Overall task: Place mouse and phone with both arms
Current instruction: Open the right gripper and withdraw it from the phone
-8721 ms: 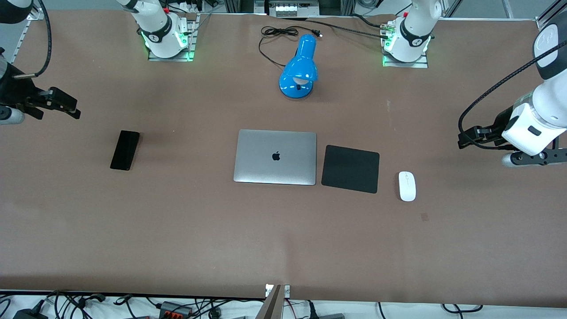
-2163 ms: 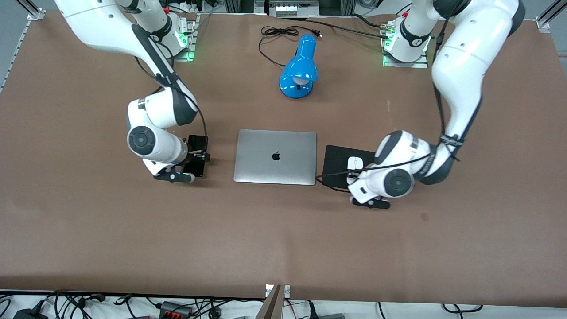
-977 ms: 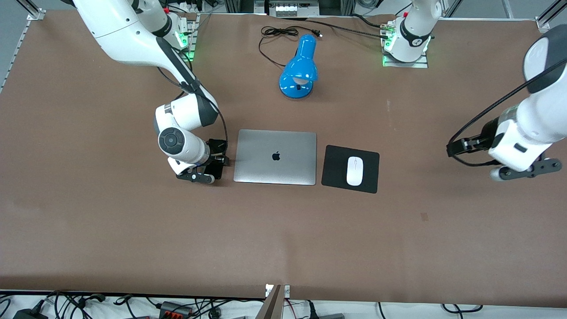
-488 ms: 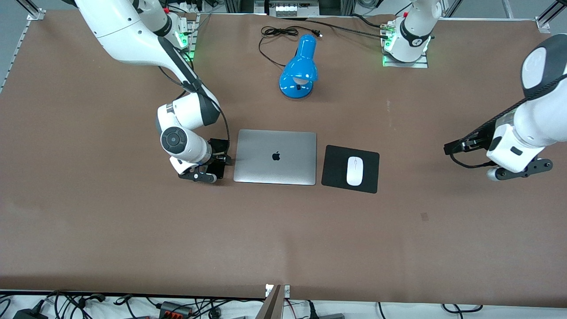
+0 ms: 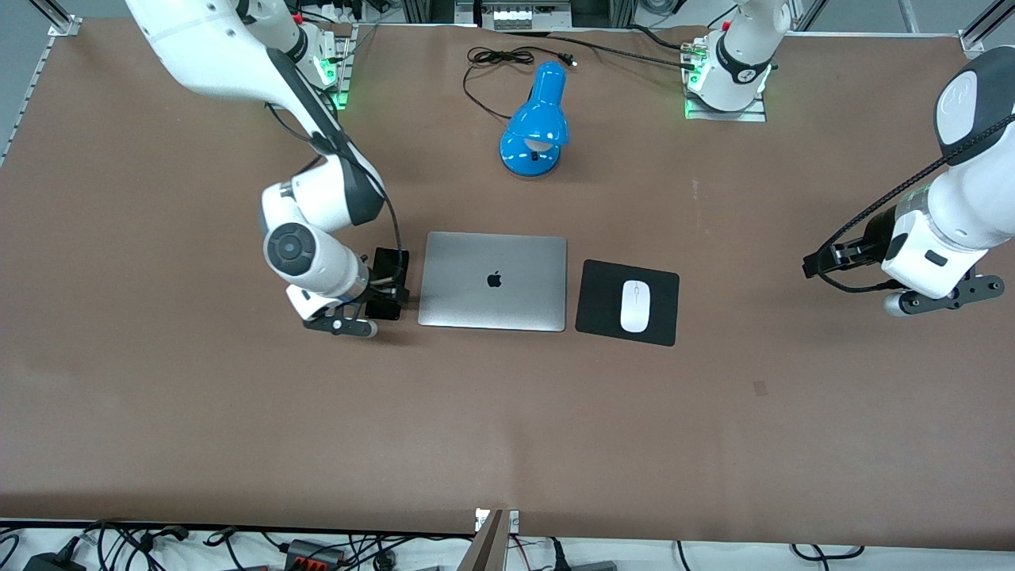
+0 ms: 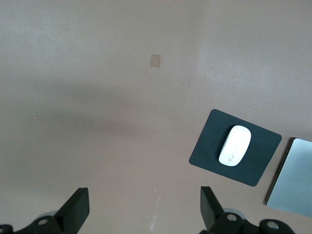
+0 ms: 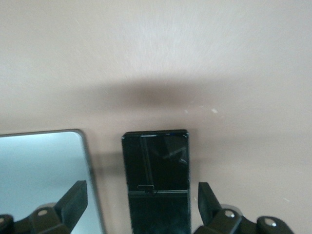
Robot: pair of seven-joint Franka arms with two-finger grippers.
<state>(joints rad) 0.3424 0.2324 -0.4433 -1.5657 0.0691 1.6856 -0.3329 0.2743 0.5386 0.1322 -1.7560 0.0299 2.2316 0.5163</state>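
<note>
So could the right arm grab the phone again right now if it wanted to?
Probably yes. The right gripper hangs just above the phone with its fingers open on either side of it. The phone lies flat on the table beside the laptop, and nothing sits between gripper and phone.

Brown matte sheet is covering the whole desk [image 5: 507, 444], with a small darker patch [image 5: 760, 387] showing on it toward the left arm's end. A closed silver laptop [image 5: 492, 281] and black mouse pad [image 5: 603, 305] are lying side by side mid-desk, and a blue desk lamp [image 5: 536, 123] is sitting farther from the camera with its black cord [image 5: 496, 57] coiling near the desk's edge. Loose cables and connectors [image 5: 301, 549] are lying along the nearest edge, off the sheet.
</note>
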